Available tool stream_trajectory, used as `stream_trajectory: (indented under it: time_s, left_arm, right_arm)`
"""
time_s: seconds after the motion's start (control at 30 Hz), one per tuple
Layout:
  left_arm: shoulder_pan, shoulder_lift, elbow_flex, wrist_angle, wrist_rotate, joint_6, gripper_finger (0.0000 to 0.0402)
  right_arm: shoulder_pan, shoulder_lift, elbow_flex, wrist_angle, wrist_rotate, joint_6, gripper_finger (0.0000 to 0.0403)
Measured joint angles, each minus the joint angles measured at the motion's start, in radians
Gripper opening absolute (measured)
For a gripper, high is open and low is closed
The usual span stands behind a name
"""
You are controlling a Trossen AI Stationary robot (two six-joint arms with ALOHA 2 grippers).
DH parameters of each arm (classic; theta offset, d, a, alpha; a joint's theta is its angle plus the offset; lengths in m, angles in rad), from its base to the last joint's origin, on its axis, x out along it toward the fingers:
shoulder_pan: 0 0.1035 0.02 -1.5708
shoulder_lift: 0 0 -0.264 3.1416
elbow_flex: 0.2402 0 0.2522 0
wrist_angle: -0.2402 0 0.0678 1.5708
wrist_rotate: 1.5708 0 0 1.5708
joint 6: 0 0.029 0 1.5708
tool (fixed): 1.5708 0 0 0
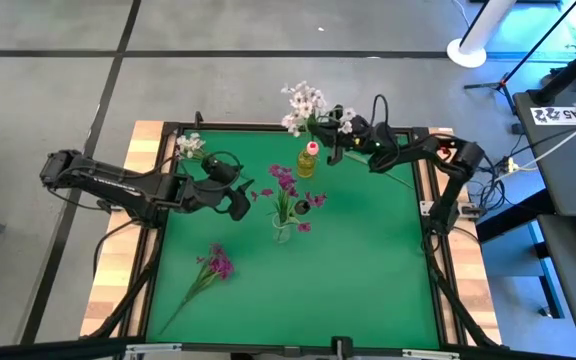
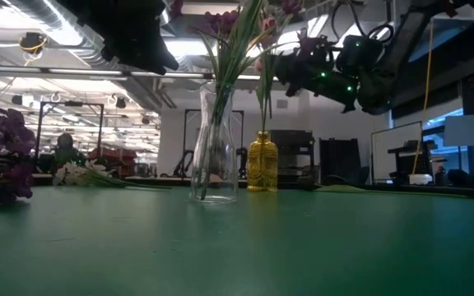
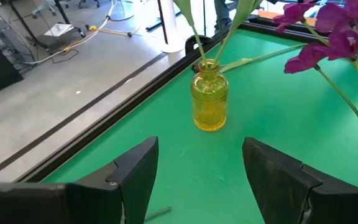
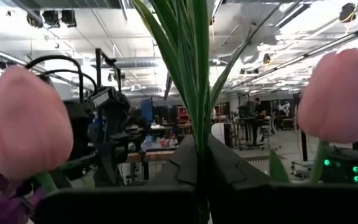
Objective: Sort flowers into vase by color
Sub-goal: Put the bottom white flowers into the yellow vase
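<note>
A small yellow vase (image 1: 306,166) stands near the table's far edge, and a clear glass vase (image 1: 283,230) with magenta flowers (image 1: 286,183) stands at mid-table. My right gripper (image 1: 336,148) is over the yellow vase, shut on a sprig of white blossoms (image 1: 306,103). The stems (image 3: 194,37) of pale pink tulips run down into the yellow vase's mouth (image 3: 209,65). My left gripper (image 1: 240,200) hovers open left of the clear vase, facing the yellow vase (image 3: 210,102). A magenta sprig (image 1: 215,264) and a white sprig (image 1: 190,145) lie on the table. My right gripper pinches the sprig's green stems and leaves (image 4: 197,134) between its two fingers, below the blossoms. The fingers come from the table's right side, slanting upward, and lie across the stems. The sprig stands roughly upright, blossoms above the fingers, its lower stems (image 2: 266,103) outside the yellow vase.
A raised black frame (image 1: 268,127) borders the green table. Loose green leaves (image 3: 260,57) lie near the far edge beside the yellow vase. Open green surface (image 1: 358,280) spreads over the near right of the table.
</note>
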Motion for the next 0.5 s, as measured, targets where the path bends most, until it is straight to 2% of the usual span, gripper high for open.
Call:
stream_trajectory:
  time_s: [0.5]
  left_arm:
    - [0.000,0.000,0.000,0.000,0.001,-0.008,0.0231]
  right_arm:
    - [0.008,0.107,0.007,0.012,0.048,-0.048,0.0007]
